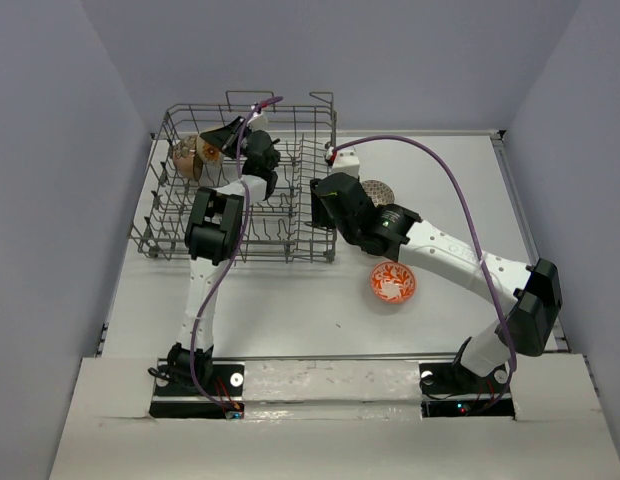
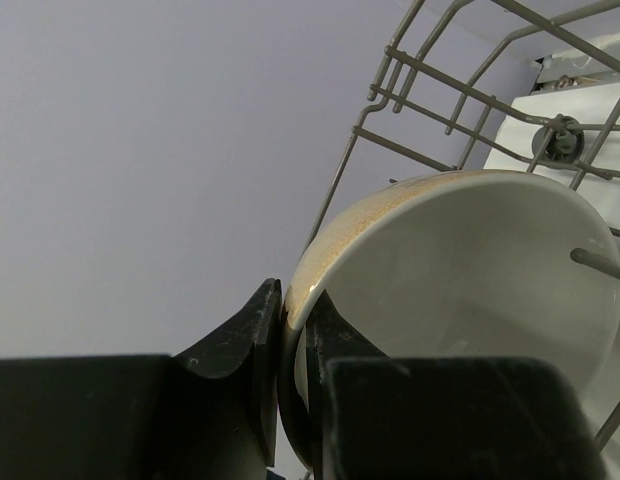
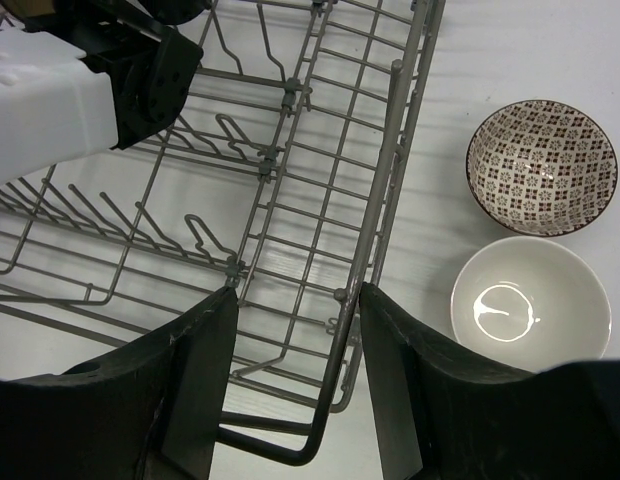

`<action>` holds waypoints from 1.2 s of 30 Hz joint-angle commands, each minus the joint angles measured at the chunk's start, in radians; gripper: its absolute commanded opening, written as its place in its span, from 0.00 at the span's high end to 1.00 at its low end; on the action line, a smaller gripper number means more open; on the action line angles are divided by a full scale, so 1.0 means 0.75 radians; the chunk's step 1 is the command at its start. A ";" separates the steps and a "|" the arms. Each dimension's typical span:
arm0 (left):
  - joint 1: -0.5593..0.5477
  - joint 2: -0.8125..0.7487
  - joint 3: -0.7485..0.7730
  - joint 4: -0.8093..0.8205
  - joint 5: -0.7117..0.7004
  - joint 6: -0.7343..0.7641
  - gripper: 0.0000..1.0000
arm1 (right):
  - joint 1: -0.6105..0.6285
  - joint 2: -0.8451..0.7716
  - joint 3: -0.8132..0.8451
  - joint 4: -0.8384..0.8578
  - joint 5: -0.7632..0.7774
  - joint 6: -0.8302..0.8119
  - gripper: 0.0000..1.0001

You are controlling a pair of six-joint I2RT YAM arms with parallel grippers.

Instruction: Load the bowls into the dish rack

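The grey wire dish rack (image 1: pixel 250 252) stands at the back left. My left gripper (image 1: pixel 210 143) is inside its far left corner, shut on the rim of the cream bowl (image 1: pixel 186 154) with the orange flower, which it holds tilted on edge. In the left wrist view the fingers (image 2: pixel 260 330) pinch that rim, and the cream inside (image 2: pixel 460 270) faces the rack wires (image 2: pixel 410 66). My right gripper (image 3: pixel 297 300) is open and empty, straddling the rack's right rim wire (image 3: pixel 400 150). The grey-patterned bowl (image 3: pixel 541 165) and a white bowl (image 3: pixel 530 298) sit on the table right of the rack. The orange-red bowl (image 1: pixel 392 283) lies nearer.
My right arm (image 1: pixel 440 250) stretches across the table from the near right and hides the white bowl in the top view; the grey-patterned bowl (image 1: pixel 380 189) peeks out behind it. Grey walls close in the table on the left, back and right.
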 commanded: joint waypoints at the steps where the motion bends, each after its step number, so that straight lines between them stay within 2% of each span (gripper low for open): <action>1: 0.038 -0.010 0.010 0.156 0.001 0.037 1.00 | -0.008 -0.030 0.012 0.059 0.002 -0.015 0.43; 6: 0.026 0.025 0.018 0.177 0.001 0.047 1.00 | -0.008 -0.021 0.018 0.059 0.004 -0.019 0.42; 9: 0.018 0.037 0.022 0.179 0.001 0.047 0.91 | -0.008 -0.019 0.020 0.059 0.002 -0.019 0.43; 11: 0.016 0.049 0.020 0.183 -0.001 0.047 0.81 | -0.008 -0.019 0.022 0.059 0.002 -0.019 0.43; 18: 0.011 0.053 0.016 0.201 -0.010 0.041 0.67 | -0.008 -0.019 0.024 0.059 0.004 -0.021 0.43; 21: 0.005 0.047 0.006 0.201 -0.006 0.041 0.56 | -0.008 -0.019 0.024 0.059 0.004 -0.023 0.43; 22: 0.005 0.047 0.004 0.201 -0.006 0.041 0.48 | -0.008 -0.019 0.026 0.059 0.002 -0.023 0.43; 24: 0.001 0.047 -0.002 0.203 -0.004 0.041 0.44 | -0.008 -0.021 0.026 0.059 0.004 -0.025 0.43; 26: -0.001 0.047 -0.006 0.209 -0.006 0.045 0.33 | -0.008 -0.025 0.026 0.059 0.004 -0.025 0.43; 36: -0.011 0.023 -0.025 0.213 0.005 0.064 0.13 | -0.008 -0.026 0.016 0.059 0.010 -0.025 0.43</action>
